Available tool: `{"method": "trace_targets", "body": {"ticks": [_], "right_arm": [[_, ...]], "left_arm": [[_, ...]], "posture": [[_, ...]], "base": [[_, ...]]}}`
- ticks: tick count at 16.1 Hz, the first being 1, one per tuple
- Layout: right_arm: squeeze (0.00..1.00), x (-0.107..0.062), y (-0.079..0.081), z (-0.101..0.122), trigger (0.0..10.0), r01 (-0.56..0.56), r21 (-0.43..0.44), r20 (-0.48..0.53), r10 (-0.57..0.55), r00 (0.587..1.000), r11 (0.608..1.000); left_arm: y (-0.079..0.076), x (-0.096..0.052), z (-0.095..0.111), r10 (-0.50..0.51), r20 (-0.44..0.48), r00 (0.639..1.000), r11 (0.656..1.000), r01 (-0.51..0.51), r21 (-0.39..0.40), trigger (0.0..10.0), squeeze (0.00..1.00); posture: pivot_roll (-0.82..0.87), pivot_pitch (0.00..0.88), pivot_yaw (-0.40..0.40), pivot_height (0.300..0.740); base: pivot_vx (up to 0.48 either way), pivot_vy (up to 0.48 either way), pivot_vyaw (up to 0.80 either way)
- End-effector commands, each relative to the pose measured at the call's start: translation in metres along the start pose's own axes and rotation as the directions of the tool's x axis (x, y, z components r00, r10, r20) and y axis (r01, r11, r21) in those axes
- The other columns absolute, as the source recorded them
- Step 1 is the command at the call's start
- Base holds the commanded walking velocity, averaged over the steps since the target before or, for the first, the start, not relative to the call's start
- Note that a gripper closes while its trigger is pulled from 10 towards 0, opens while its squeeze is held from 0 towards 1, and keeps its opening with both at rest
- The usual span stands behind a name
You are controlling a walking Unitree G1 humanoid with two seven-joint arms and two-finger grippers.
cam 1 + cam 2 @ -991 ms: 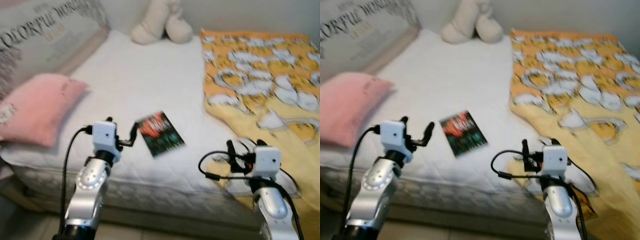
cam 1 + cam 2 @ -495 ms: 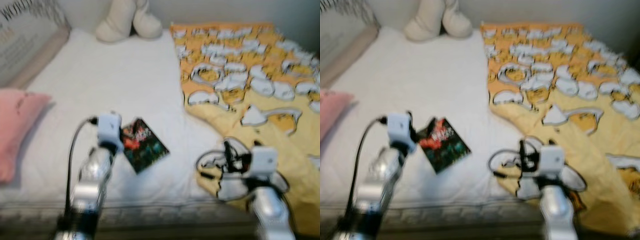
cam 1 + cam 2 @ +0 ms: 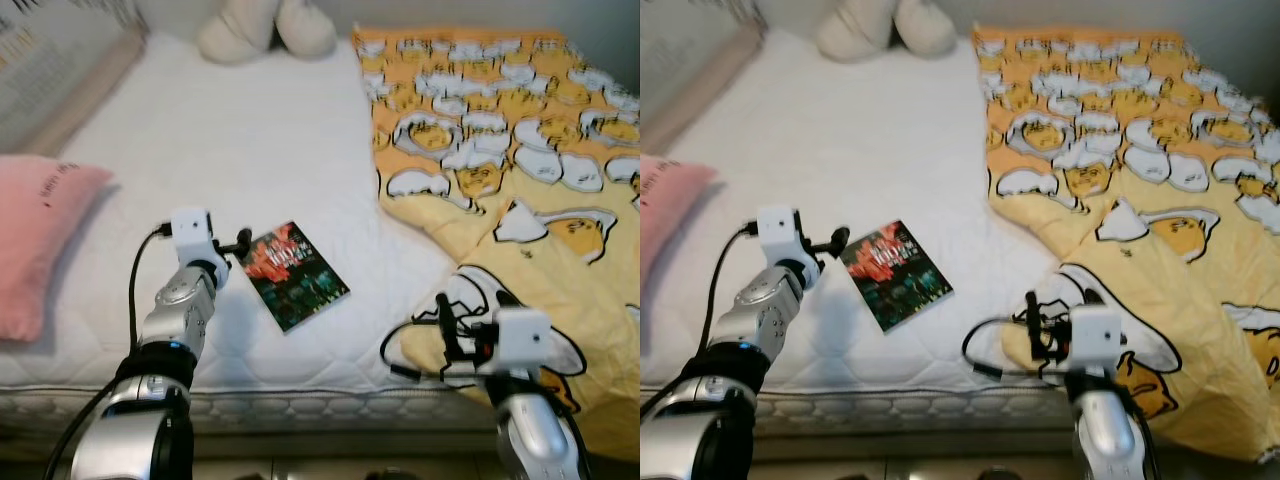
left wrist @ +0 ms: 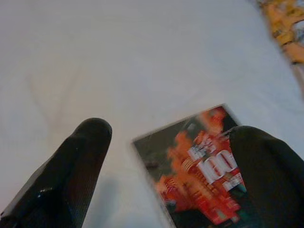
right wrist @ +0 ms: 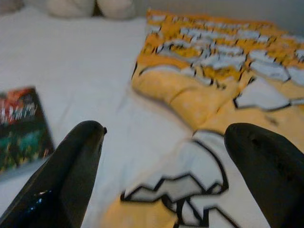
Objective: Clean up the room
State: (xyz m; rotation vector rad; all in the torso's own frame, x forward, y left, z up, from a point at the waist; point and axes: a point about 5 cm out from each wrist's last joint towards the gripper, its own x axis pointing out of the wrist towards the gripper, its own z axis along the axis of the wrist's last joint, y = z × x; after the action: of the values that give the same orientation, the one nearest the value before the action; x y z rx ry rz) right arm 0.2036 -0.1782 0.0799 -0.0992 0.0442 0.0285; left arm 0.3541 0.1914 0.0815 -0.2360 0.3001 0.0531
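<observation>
White mattress (image 3: 270, 150) takes up most of what you're looking at, bare quilted top with the bed edge right under your arms. Your left gripper (image 3: 243, 241) is out over that sheet with its fingers (image 4: 78, 161) spread wide, holding nothing, and its tips sit right at the near corner of the book (image 3: 296, 275). From the left wrist view, one finger overlaps the cover while the other is over bare sheet just beside it, though you can't tell if either one is actually touching. That book is lying flat and skewed, dark cover with red and teal on it and some big white lettering.

Your right gripper (image 3: 442, 322) hangs lower down at the bed's edge, fingers (image 5: 71, 171) wide apart too and empty, right above the hem of the yellow blanket (image 3: 520, 170). It's printed with white and yellow cartoon shapes and covers the right half of the bed, spilling over the side.

Further out you've got a pink pillow (image 3: 40, 235) on the left, a printed cushion (image 3: 45, 60) behind it, and a cream plush toy (image 3: 265, 25) at the far end
</observation>
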Motion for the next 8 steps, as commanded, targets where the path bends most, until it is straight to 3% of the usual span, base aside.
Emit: {"method": "trace_targets", "body": {"ticks": [1,5,8], "right_arm": [[0.00,-0.006,-0.001,0.006,10.0,-0.014,-0.012,-0.001,0.014,1.000,1.000],[0.00,-0.028,-0.003,0.008,10.0,-0.014,-0.017,-0.048,0.013,0.999,1.000],[0.00,-0.036,-0.003,0.009,10.0,-0.016,-0.017,-0.067,0.015,0.998,1.000]], "left_arm": [[0.008,0.002,0.004,0.042,0.004,0.999,0.998,-0.042,-0.052,10.0,0.00],[0.013,0.001,-0.011,0.036,-0.066,0.997,0.970,-0.051,-0.237,10.0,0.00],[0.012,-0.001,-0.022,0.006,-0.089,0.996,0.955,-0.032,-0.296,10.0,0.00]], "posture": [[-0.19,0.180,0.027,0.740],[-0.22,0.248,0.025,0.740],[-0.22,0.271,0.027,0.740]], "base": [[0.000,0.000,0.00],[0.000,0.000,0.00],[0.000,0.000,0.00]]}}
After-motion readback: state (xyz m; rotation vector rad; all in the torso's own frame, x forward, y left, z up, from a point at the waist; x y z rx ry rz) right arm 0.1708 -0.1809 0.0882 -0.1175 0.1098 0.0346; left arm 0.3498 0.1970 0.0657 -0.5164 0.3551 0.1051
